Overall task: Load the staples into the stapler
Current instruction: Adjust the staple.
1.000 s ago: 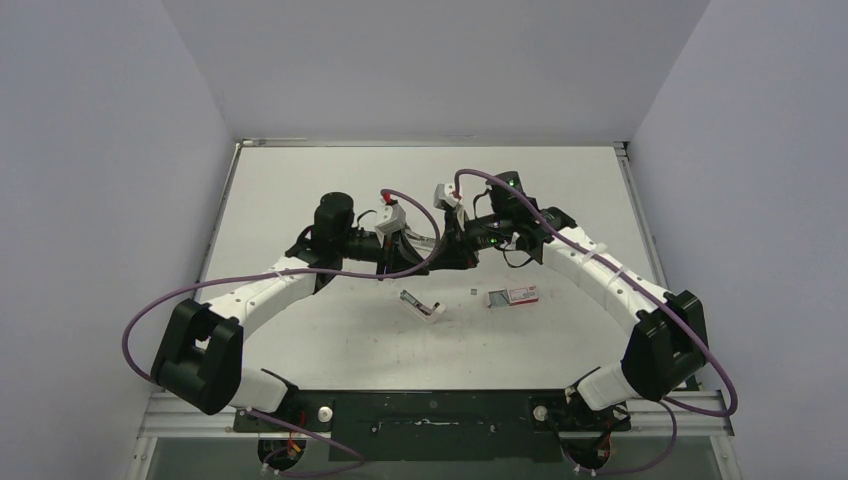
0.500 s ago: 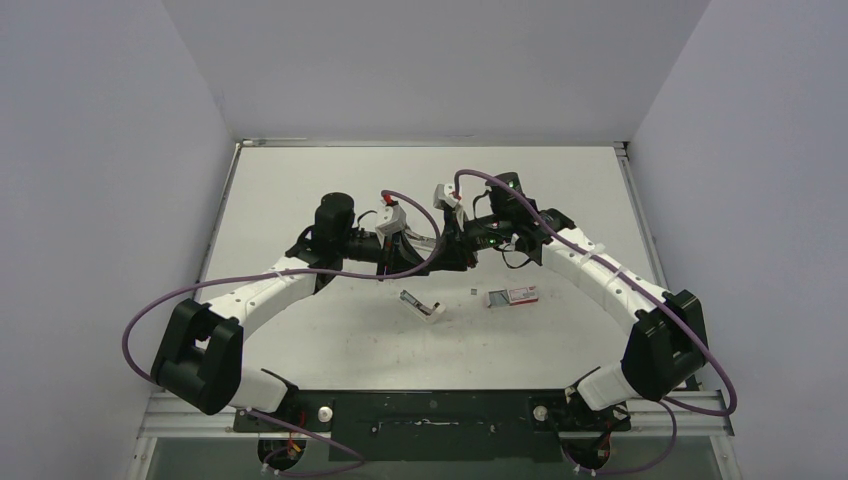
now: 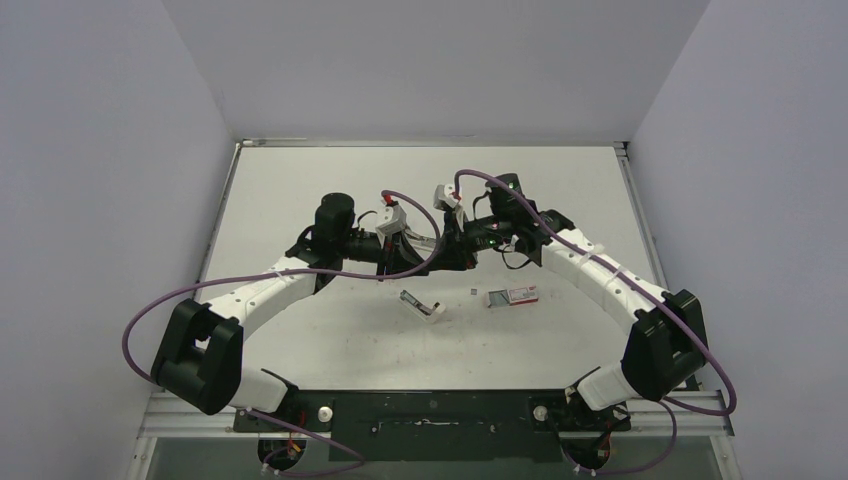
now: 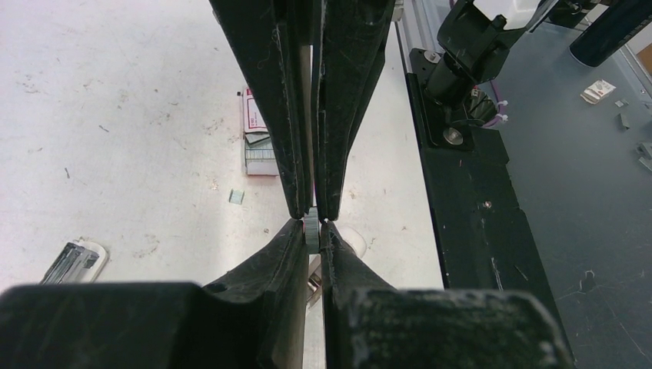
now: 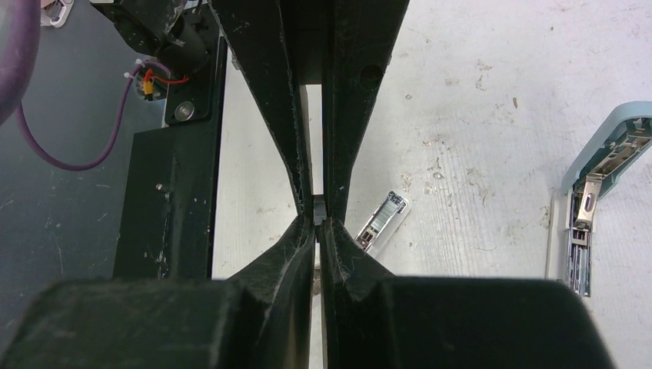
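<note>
left gripper (image 4: 311,225): closed tight. It comes in from the left, held up off the table (image 3: 300,180) about mid-way across, and its tips pinch one end of the staples (image 4: 311,232).
right gripper (image 5: 317,221): closed too. It comes in from the right, nose to nose with the left one, and its tips are on the other end of the same little strip.
staples: a short grey strip up in the air, caught between both pairs of tips right where they meet, so it isn't lying on the table.
box (image 3: 512,296): the small red-and-white one lies flat on the table, right of where the grippers meet and a bit nearer. In the left wrist view there are more grey strips at its open end.
stapler (image 5: 615,150): light blue, lying hinged open on the table with the metal channel showing. It's at the right edge of the right wrist view, on the far side of the fingers and clear of them. Can't really pick it out from the top camera; the arms cover that spot.
white-and-metal part (image 3: 422,305): a small oblong piece on the table, left of the box, just below the pinch point in the top view.
scrap (image 3: 471,292): a tiny grey bit on the table between that part and the box, touching neither.
</note>
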Robot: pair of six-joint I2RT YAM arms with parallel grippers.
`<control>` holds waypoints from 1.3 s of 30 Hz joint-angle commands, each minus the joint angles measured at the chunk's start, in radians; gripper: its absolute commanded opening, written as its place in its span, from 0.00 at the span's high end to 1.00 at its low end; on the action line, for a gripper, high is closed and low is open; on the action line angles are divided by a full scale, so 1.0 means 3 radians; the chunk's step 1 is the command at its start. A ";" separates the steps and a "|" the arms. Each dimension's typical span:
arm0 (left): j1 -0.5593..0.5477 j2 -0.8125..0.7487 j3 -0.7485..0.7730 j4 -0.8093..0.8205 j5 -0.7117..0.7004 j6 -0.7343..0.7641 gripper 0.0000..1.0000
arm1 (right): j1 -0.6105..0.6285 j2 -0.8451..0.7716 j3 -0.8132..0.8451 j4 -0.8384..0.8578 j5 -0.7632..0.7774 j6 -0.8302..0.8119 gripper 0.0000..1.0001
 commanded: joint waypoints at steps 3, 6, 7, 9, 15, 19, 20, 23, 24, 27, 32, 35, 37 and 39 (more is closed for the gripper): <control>0.0021 -0.0055 0.0088 0.0036 0.0037 0.0015 0.84 | -0.0048 -0.0036 -0.0084 0.0299 0.0042 0.0087 0.95; 0.0024 -0.0048 0.0093 0.0048 0.0030 -0.0002 0.76 | -0.0055 -0.0042 -0.0117 0.0342 0.0049 0.0128 0.95; 0.0024 -0.0045 0.0094 0.0051 0.0033 -0.0005 0.75 | -0.0059 -0.0039 -0.0129 0.0352 0.0049 0.0133 0.95; 0.0024 -0.0045 0.0094 0.0055 0.0031 -0.0003 0.71 | -0.0067 -0.0037 -0.0143 0.0372 0.0049 0.0158 0.95; 0.0082 -0.0078 0.0090 -0.0058 0.0050 0.0143 0.58 | -0.0175 -0.0046 -0.0196 0.0442 0.0015 0.0252 0.95; 0.0205 -0.0133 0.0117 -0.0177 -0.0010 0.0400 0.47 | -0.0324 -0.0080 -0.0287 0.0521 -0.0006 0.0390 0.95; 0.0234 -0.0145 0.0127 -0.0181 -0.0052 0.0437 0.44 | -0.0363 -0.0087 -0.0324 0.0560 -0.0007 0.0445 0.95; 0.0344 -0.0166 0.0178 -0.0187 -0.0220 0.0524 0.40 | -0.0491 -0.0107 -0.0498 0.0836 -0.0007 0.0790 0.95; 0.0377 -0.0174 0.0204 -0.0187 -0.0304 0.0546 0.40 | -0.0537 -0.0110 -0.0545 0.0939 0.0001 0.0934 0.95; 0.0448 -0.0183 0.0256 -0.0176 -0.0676 0.0621 0.39 | -0.0663 -0.0078 -0.0644 0.1214 0.0039 0.1379 0.95; 0.0539 -0.0131 0.0249 -0.0033 -0.1357 0.0775 0.34 | -0.0857 0.0034 -0.0656 0.1490 0.0143 0.1968 0.95; 0.0606 0.0026 0.0319 -0.0057 -0.1446 0.1024 0.27 | -0.0936 0.0151 -0.0558 0.1463 0.0176 0.2198 0.95; 0.0674 0.0173 0.0409 -0.0088 -0.1404 0.1172 0.23 | -0.0961 0.0236 -0.0469 0.1399 0.0177 0.2314 0.95; 0.0739 0.0350 0.0538 -0.0153 -0.1329 0.1310 0.21 | -0.0964 0.0315 -0.0366 0.1336 0.0191 0.2323 0.95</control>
